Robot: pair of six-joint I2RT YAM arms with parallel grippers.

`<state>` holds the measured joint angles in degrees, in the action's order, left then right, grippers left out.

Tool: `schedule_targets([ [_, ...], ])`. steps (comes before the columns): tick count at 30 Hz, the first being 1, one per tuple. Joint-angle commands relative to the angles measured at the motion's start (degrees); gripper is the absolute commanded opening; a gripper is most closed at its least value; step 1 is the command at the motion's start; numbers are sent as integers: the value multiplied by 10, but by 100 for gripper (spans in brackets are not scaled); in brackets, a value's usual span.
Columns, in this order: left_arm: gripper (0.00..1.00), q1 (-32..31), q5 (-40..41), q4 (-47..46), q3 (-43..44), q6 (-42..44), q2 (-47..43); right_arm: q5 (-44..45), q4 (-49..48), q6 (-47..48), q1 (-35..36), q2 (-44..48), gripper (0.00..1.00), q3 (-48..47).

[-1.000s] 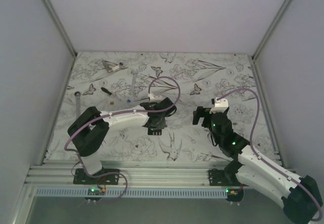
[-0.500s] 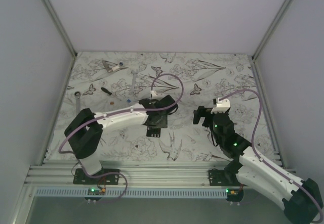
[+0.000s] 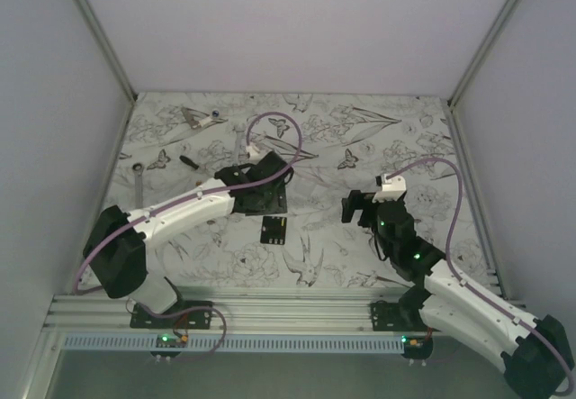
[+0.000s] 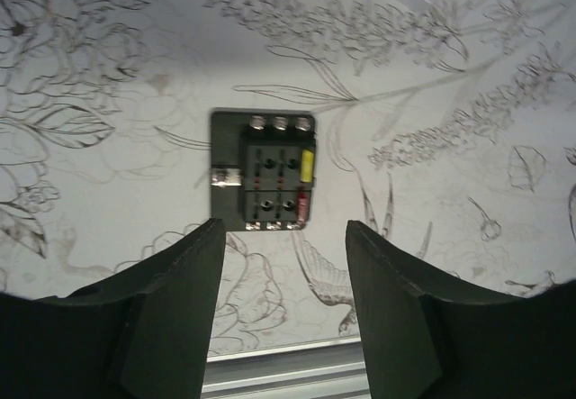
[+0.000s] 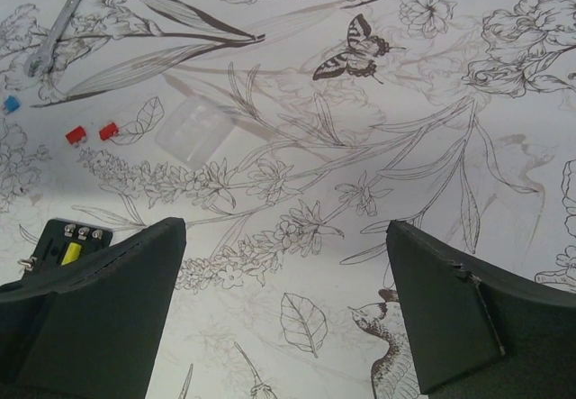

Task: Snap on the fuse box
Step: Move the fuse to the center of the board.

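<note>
The fuse box (image 3: 274, 230) is a flat black square lying on the patterned mat, and nothing grips it. From the left wrist it shows its slots, a yellow fuse and a red one (image 4: 263, 172). My left gripper (image 3: 267, 203) hovers just beyond it, open, and the space between its fingers (image 4: 284, 228) holds nothing. To the right, my right gripper (image 3: 356, 208) stands wide open and empty (image 5: 286, 228). Its left finger hides part of the fuse box (image 5: 70, 240) in the right wrist view.
A clear plastic cover (image 5: 193, 129) lies on the mat beyond the right gripper, with two tiny red pieces (image 5: 92, 132) and a blue one (image 5: 11, 104) to its left. Wrenches (image 3: 139, 183) (image 3: 238, 147) and other tools (image 3: 200, 118) lie at the far left.
The left gripper has opened, risen from the fuse box and drawn back toward the far left. The box now lies uncovered on the mat. The right arm has barely moved.
</note>
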<state>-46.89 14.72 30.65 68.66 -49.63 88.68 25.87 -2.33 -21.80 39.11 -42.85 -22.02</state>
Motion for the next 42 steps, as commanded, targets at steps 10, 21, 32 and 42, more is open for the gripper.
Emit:
schedule_targets([
  [10, 58, 147, -67, 10, -6, 91, 49, -21, -23, 4, -4, -32, 100, -7],
  [21, 49, 224, -133, -26, 89, 97, 199, -22, -39, 7, -4, -45, 100, -2],
  [32, 49, 199, -23, -22, 162, 60, 283, -24, -46, 8, -3, -64, 100, -4],
  [42, 35, 179, 21, 25, 181, 61, 313, -25, -47, 8, -4, -64, 100, -4],
])
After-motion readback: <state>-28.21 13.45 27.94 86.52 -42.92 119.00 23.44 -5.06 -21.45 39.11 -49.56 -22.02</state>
